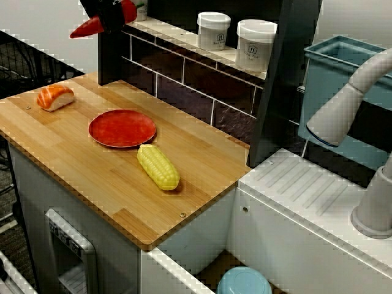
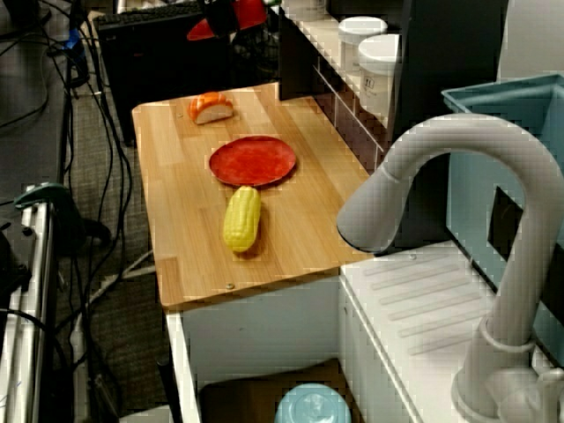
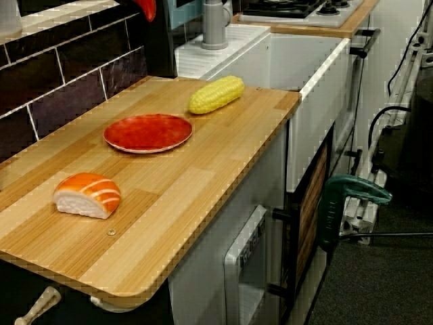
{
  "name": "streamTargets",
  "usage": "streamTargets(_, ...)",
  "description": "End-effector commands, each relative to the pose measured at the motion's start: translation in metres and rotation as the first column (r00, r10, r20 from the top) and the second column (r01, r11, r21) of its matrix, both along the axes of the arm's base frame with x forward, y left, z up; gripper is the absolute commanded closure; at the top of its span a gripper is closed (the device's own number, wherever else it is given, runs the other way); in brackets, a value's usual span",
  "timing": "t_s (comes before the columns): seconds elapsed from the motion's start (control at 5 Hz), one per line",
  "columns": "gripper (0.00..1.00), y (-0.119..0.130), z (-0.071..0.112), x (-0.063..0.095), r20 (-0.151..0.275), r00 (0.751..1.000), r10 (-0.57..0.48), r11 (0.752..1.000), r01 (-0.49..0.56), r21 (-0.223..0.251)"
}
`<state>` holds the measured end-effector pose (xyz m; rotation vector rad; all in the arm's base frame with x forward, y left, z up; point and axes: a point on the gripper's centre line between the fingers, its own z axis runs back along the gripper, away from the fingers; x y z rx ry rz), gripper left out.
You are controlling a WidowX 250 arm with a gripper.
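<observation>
My gripper (image 1: 104, 23) hangs high over the back left corner of the wooden counter (image 1: 92, 177), its black fingers closed on a red pepper. It holds the pepper. The side view shows the gripper (image 2: 227, 19) above and beyond the salmon sushi piece (image 2: 211, 107). Closest below it lies that sushi (image 1: 55, 97), orange on white. A red plate (image 1: 122, 128) sits mid-counter, bare. A yellow corn cob (image 1: 158, 166) lies just right of the plate. In the low counter-level view only the red pepper's tip shows at the top edge.
Two white jars (image 1: 213, 30) (image 1: 255, 44) stand on the tiled back shelf. A dark post (image 1: 288, 79) ends the counter on the right, then a white sink top with a grey faucet (image 1: 349, 104) and a blue bin (image 1: 343, 55). A green clamp (image 3: 348, 196) sticks out below.
</observation>
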<state>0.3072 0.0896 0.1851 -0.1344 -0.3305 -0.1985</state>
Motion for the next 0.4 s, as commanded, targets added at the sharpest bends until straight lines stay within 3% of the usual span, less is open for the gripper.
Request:
streamTargets(0.0, 1.00, -0.0033, 0.0356, -0.0083, 0.061, 0.998, -0.028, 0.999, 0.029, -0.016)
streamTargets(0.2, 1.00, -0.0082, 0.0381, -0.0100, 0.071, 0.997, -0.041, 0.999, 0.041, -0.006)
